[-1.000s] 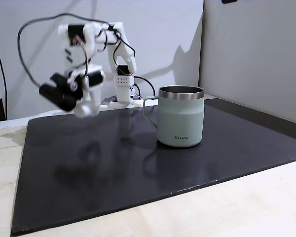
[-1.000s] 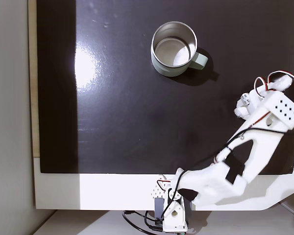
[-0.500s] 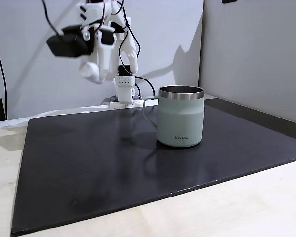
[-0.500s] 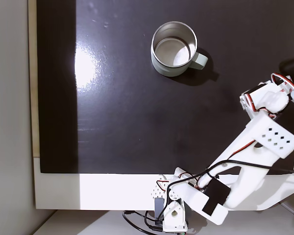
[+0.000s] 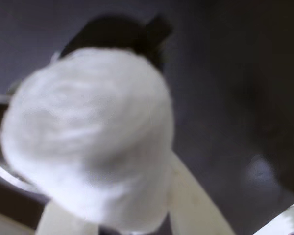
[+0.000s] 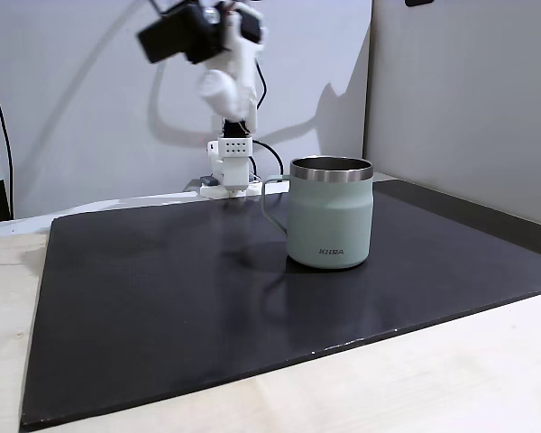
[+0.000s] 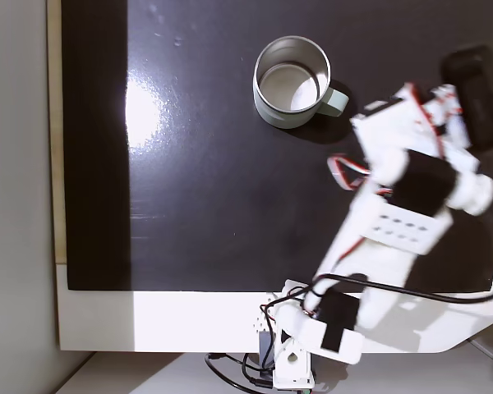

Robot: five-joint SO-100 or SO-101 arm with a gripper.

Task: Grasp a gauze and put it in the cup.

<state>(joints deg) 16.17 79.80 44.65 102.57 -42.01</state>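
On my wrist view, the gauze [image 5: 88,137] is a blurred white mass covering the centre and the 8 o'clock side of the picture, held in the tool [image 5: 122,210], whose pale fingers [image 5: 196,205] run out from under it toward 5 and 7 o'clock. So I read the tool as clamped on the roll. Behind it lies the dark mat [image 5: 235,88], and at 9 o'clock a curved steel edge peeks out beside the roll; it looks like the rim of the cup [image 5: 5,169], though the blur keeps me from being sure.

In a fixed view from the front, the arm [image 6: 225,54] is raised high at 11 o'clock, well above the tabletop [image 6: 451,379]. The white roll hangs under the wrist, clear of everything below. The cup [image 6: 330,216] stands upright on the black mat [image 6: 162,298] just right of centre, handle turned toward 9 o'clock, with dark lettering low on its side.

In a fixed view from above, the cup [image 7: 291,82] sits at 12 o'clock with its handle pointing to 3 o'clock; I see nothing in it but bare steel. The arm [image 7: 394,222] reaches from its base at 6 o'clock up toward 2 o'clock, its wrist near the cup's handle but apart from it. From here I cannot make out the roll itself.
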